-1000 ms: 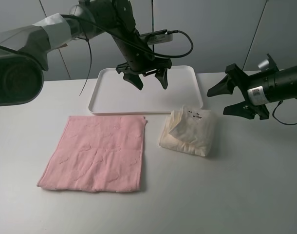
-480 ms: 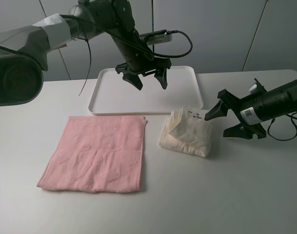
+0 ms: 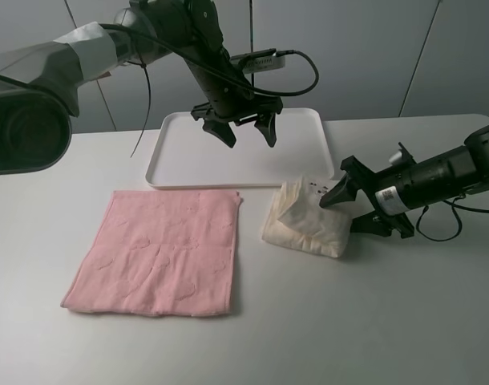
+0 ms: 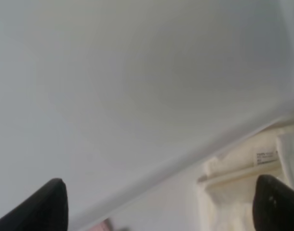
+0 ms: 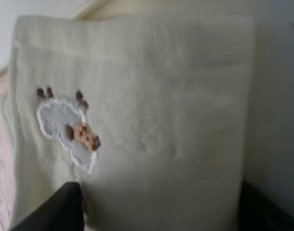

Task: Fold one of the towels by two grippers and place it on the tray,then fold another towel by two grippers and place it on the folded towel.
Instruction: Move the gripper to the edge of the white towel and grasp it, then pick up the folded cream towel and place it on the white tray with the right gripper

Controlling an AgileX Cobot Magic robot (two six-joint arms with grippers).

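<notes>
The cream towel [image 3: 307, 220] is lying folded into a thick bundle on the table [image 3: 389, 321], just in front of the tray [image 3: 180, 156] — near its right front corner, not on it. We are seeing the pink towel [image 3: 160, 250] lying flat and unfolded to the left of the bundle, apart from it. The right gripper [image 3: 347, 211] is reaching in low from the right with its 2 fingers spread wide at the bundle's right edge. In the right wrist view the towel is filling the gap between them, and a small stitched patch [image 5: 65, 126] is showing on its top. We cannot tell whether the fingers are touching the cloth. The left gripper [image 3: 244, 132] is hovering above the tray — jaws wide apart, holding nothing.
</notes>
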